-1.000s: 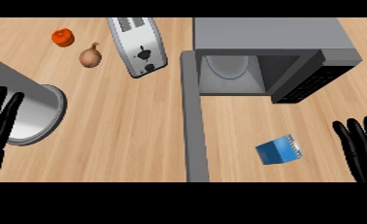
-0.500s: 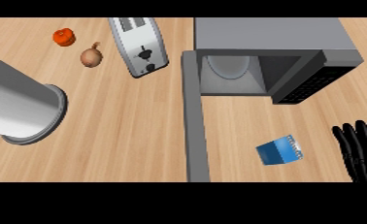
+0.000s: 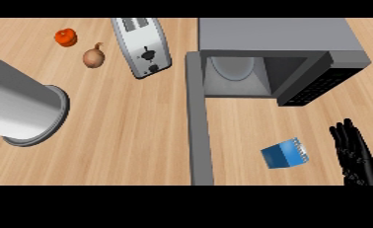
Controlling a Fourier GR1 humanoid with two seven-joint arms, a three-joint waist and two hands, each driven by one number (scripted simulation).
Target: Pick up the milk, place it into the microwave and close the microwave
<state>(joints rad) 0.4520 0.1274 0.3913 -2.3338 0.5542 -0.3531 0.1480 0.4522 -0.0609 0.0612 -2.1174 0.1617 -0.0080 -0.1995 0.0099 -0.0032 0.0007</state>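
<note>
The milk (image 3: 285, 154) is a small blue carton standing on the wooden counter, in front of the microwave (image 3: 277, 54). The grey microwave has its door (image 3: 198, 118) swung wide open toward me, and its cavity shows a white round plate (image 3: 233, 66) inside. My right hand (image 3: 352, 152) is at the right edge, fingers straight and pointing up, a short gap to the right of the milk and not touching it. My left hand shows nowhere in the head view.
A silver toaster (image 3: 143, 47) lies left of the microwave. An onion (image 3: 93, 57) and a red tomato (image 3: 66, 37) sit at the far left. A large steel pot (image 3: 27, 107) stands at the left edge.
My left hand has dropped out of the view at the left edge. My right hand has shifted a little left and up, closer to the milk.
</note>
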